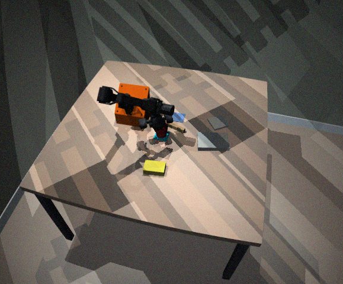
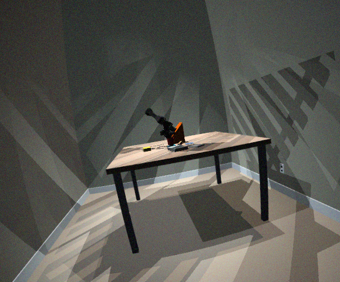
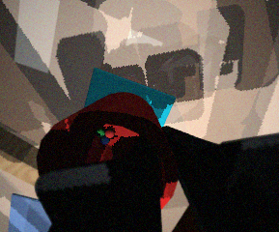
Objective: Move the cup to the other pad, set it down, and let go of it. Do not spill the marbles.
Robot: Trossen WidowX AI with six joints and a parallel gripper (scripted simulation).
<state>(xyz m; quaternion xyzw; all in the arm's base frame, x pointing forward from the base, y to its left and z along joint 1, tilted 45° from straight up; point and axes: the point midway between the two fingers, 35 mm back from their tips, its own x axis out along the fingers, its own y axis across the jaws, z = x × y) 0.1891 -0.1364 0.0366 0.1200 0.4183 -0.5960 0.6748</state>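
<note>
Red cup pinched above the cyan pad

Orange and blocky, the arm's mount stands toward the left on the wooden bench in the top view, with the black robot arm reaching over it. Next to the right, near the front, lies a yellow block, well apart from the arm's mount. Beyond it, the end effector is closed on the red cup, pinching its wall. The cup lies between the fingers and below the arm, over the cyan pad; whether its bottom touches the pad, I cannot tell. Inside the cup, the wrist view shows green, red and blue marbles. Just right of the cup in the top view lies a tan, stick-like piece, and behind that the blue pad. Farther right come a pale grey slab and, behind it, a thinner grey plate.
</note>
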